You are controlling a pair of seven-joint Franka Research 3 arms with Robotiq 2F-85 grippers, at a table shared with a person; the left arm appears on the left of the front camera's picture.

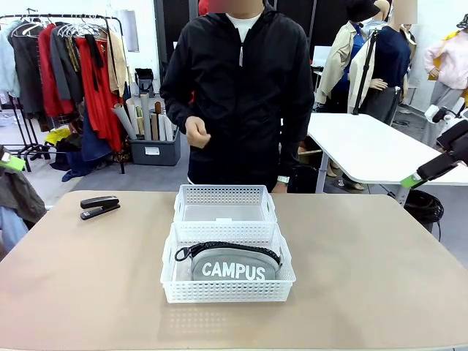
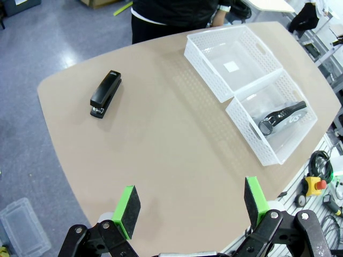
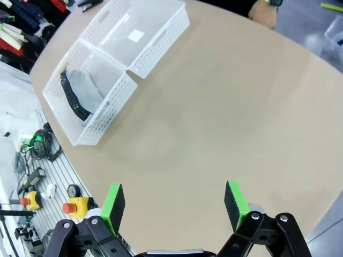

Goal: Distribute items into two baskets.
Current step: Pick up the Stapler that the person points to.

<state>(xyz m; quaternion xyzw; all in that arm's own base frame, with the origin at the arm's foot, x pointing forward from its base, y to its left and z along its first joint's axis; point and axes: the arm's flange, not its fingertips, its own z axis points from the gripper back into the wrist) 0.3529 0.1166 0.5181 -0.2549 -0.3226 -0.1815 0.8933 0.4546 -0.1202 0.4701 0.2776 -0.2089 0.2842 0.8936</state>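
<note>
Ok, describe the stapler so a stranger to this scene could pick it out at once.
On the tan table, a farther basket and a nearer basket, both white, sit end to end mid-table. To the robot's left of them, towards the far edge, the stapler lies on bare tabletop. It is small and black, outside both baskets, unlike the grey CAMPUS pouch in the nearer one.

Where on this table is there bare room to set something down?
Bare: the table right of the near basket and far basket, and the near-left stretch before the stapler. The far basket holds nothing. Crowded: the near basket, filled by the pouch.
</note>
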